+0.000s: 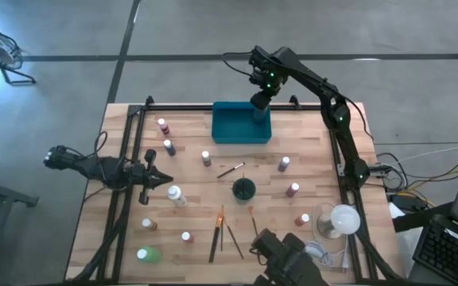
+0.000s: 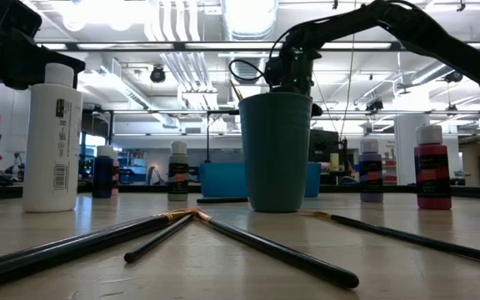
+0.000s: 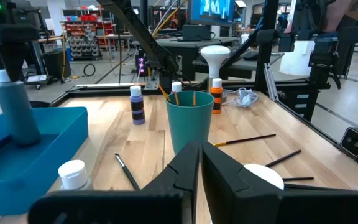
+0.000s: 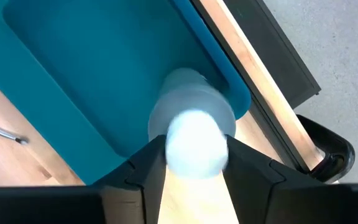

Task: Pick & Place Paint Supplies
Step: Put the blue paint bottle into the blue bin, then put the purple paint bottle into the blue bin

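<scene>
Wooden table (image 1: 308, 163), teal tray (image 1: 233, 125), green cup (image 1: 243, 189), scattered bottles (image 1: 293, 190), paintbrushes (image 1: 216, 234)

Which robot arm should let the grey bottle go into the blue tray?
The right one, probably. Its claw already grips the grey bottle over the teal tray. The left claw sits farther off, shut and empty.

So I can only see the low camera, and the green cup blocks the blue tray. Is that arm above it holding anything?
Observer: Yes. The right gripper grips a tall grey bottle near its white cap.
Operator: Is the bottle in the tray?
Observer: Its lower part sits within the walls of the teal tray, at the tray's right end.
Operator: What about the other arm?
Observer: The left gripper is shut and empty, beside a white bottle.
</scene>
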You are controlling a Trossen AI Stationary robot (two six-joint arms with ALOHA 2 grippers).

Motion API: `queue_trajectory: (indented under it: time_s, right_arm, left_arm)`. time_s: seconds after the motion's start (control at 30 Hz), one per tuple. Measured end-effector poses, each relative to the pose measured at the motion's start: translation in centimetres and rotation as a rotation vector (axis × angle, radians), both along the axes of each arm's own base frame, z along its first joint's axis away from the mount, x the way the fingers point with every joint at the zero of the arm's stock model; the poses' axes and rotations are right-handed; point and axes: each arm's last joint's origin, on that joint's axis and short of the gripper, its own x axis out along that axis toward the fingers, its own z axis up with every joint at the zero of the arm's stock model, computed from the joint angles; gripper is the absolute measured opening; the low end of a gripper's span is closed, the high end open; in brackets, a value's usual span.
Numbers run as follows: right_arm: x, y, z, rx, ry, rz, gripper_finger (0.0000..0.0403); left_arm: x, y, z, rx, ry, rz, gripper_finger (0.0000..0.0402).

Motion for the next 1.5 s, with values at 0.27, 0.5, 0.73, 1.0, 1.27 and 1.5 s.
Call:
queue_trajectory:
  time_s: [0.27,0.5,0.73,1.0,1.27,1.5]
  right_arm:
    - [0.1,0.0,-0.1,-0.002,0.0,0.017,0.0131]
    - [-0.2,0.1,0.4,-0.017,0.006,0.0,0.016]
    - [-1.0,0.8,1.5,-0.003,0.029,0.011,0.023]
    - [-2.2,2.2,4.9,-0.072,-0.023,0.016,0.0266]
    - [-3.8,4.9,9.4,-0.163,-0.101,0.013,0.0245]
    - [-5.4,9.3,13.9,-0.243,-0.208,0.074,0.0213]
  left_arm:
    - [0.0,0.0,0.0,0.0,0.0,0.0,0.0026]
    - [0.0,0.0,0.0,0.0,0.0,0.0,0.0026]
    - [0.0,0.0,0.0,0.0,0.0,0.0,0.0026]
    - [0.0,0.0,0.0,0.0,0.0,0.0,0.0026]
    - [0.0,0.0,0.0,0.0,0.0,0.0,0.0026]
    - [0.0,0.0,0.0,0.0,0.0,0.0,0.0026]
